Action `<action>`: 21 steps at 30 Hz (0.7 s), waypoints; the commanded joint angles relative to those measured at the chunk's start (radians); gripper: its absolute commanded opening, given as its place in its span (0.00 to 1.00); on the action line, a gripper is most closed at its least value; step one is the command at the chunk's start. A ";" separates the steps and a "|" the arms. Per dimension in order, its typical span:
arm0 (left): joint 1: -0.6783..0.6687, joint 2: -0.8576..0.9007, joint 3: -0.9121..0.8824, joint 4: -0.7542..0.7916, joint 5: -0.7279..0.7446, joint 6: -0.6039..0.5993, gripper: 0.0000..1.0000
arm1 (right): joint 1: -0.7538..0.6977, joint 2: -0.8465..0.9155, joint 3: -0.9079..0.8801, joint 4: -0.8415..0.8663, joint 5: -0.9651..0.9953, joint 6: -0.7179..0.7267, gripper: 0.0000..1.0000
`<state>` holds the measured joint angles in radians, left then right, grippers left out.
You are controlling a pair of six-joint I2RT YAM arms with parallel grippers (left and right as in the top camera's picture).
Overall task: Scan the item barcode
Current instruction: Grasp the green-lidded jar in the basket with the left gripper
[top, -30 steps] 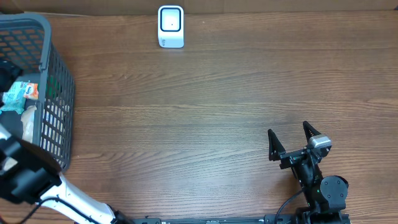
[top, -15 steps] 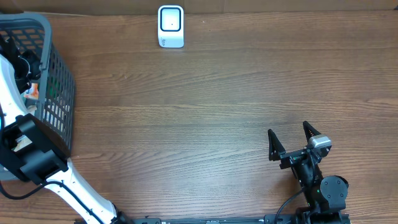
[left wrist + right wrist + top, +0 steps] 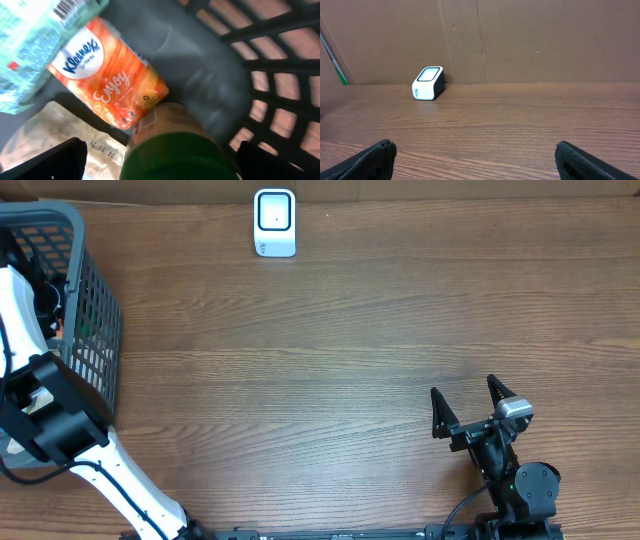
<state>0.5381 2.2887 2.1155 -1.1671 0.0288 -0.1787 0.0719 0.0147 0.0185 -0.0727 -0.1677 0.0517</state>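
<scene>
Hands: the left hand and the right hand are both open wide, and neither one holds a thing.
Where the left hand is: down inside the grey basket, with its white arm reaching in over the rim.
Between its fingers: a round green-topped thing with a tan label sits right under the hand. I cannot tell if the fingers touch it.
Just ahead of the left hand: an orange tissue pack that says Kleenex, touching the green-topped thing.
Ahead and to the left: a light blue packet with a barcode near its edge. Its corner lies over the tissue pack.
By the left finger: a clear bag with pale stuff in it, beside the tissue pack.
To the right of the left hand: the dark basket wall with its holes.
Where the right hand is: over the brown surface, well apart from the basket.
Far ahead of the right hand: the white scanner, a bit to the left. It stands on the surface, close to the cardboard wall.
</scene>
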 commanded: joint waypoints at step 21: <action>-0.014 0.002 0.138 -0.117 0.024 -0.013 0.48 | 0.000 -0.012 -0.011 0.003 0.010 0.000 1.00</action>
<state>0.5297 2.3047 2.1464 -1.2526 0.0406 -0.1745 0.0719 0.0147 0.0185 -0.0727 -0.1680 0.0521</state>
